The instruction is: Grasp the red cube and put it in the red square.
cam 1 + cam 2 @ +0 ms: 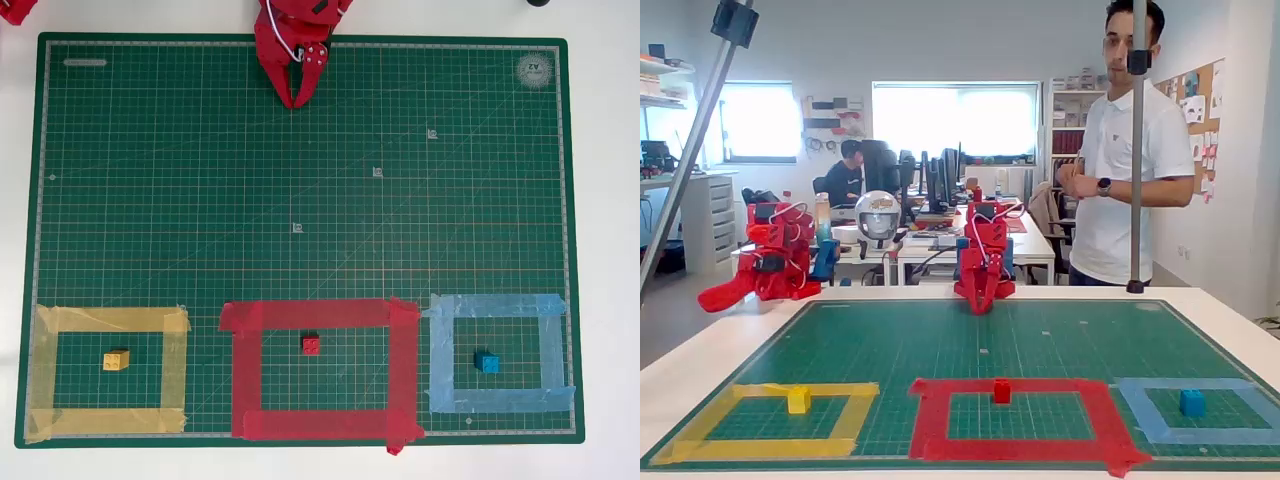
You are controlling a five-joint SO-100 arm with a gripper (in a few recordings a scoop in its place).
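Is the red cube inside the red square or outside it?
Inside: the red cube sits on green mat within the red square, near its top strip in the overhead view.

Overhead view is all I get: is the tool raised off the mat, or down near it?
Observer: In the fixed view the tool hangs low, tip pointing down at the far edge of the mat; contact I cannot tell.
Operator: Anyone nearby?
Observer: Yes, a person stands beyond the mat's far right corner, hands at chest.
Operator: Does the red cube sit flat?
Observer: The red cube stands upright, flat on the mat inside the red square.
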